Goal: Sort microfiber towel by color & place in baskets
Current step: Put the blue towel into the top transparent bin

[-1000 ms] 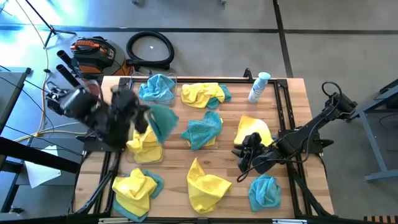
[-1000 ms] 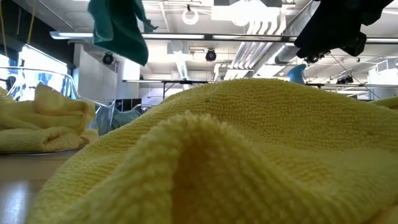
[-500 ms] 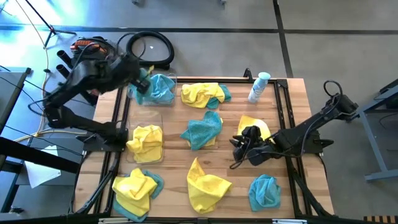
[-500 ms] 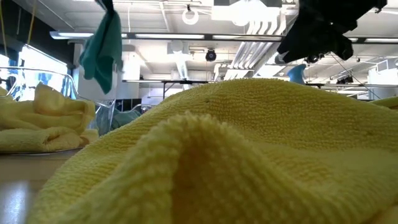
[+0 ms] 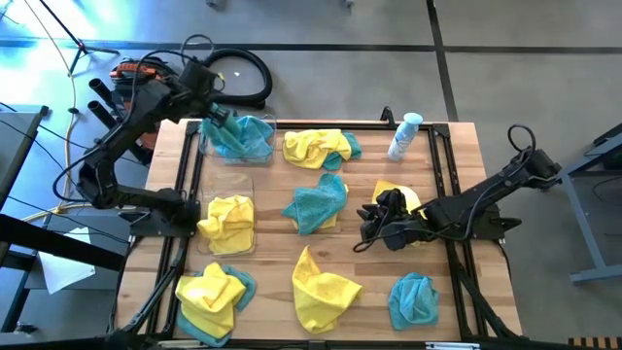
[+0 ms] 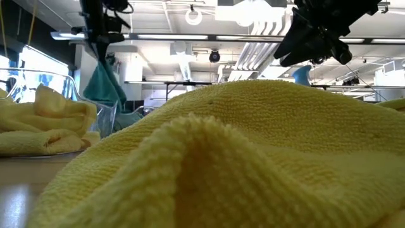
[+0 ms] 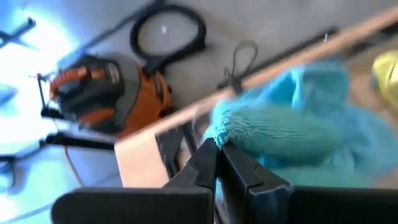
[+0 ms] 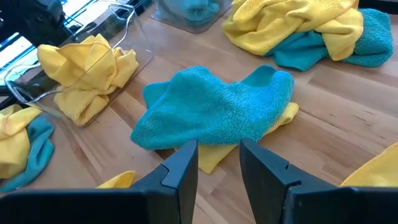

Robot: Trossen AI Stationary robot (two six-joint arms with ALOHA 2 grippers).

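Note:
My left gripper point(image 5: 216, 117) is over the clear basket point(image 5: 239, 141) at the table's far left and is shut on a teal towel point(image 6: 104, 83). More teal cloth lies in that basket. A second clear basket point(image 5: 229, 224), at the left middle, holds yellow towels point(image 8: 84, 78). My right gripper point(image 5: 373, 222) is open above the table right of centre, over the edge of a yellow towel point(image 5: 403, 202). It faces a teal towel point(image 8: 214, 109) that lies partly on a yellow one point(image 8: 281, 119). My left gripper pinches the teal towel between its two shut fingers at a bunched upper end point(image 7: 219, 134), coming from above. The towel hangs slack below the fingers, and its lower end point(image 6: 109, 101) reaches down into the far-left basket.
A white-and-blue bottle point(image 5: 403, 136) stands at the far right. Loose towels lie about: a yellow and teal heap point(image 5: 319, 148) far centre, a yellow one point(image 5: 321, 287) near centre, a teal one point(image 5: 413, 299) near right, a yellow and teal heap point(image 5: 214, 297) near left.
My left gripper has carried the hanging teal towel from above the left-middle basket toward the far edge and lowered it over the far-left basket. My right gripper has crept toward the far edge and the left, toward the central teal towel.

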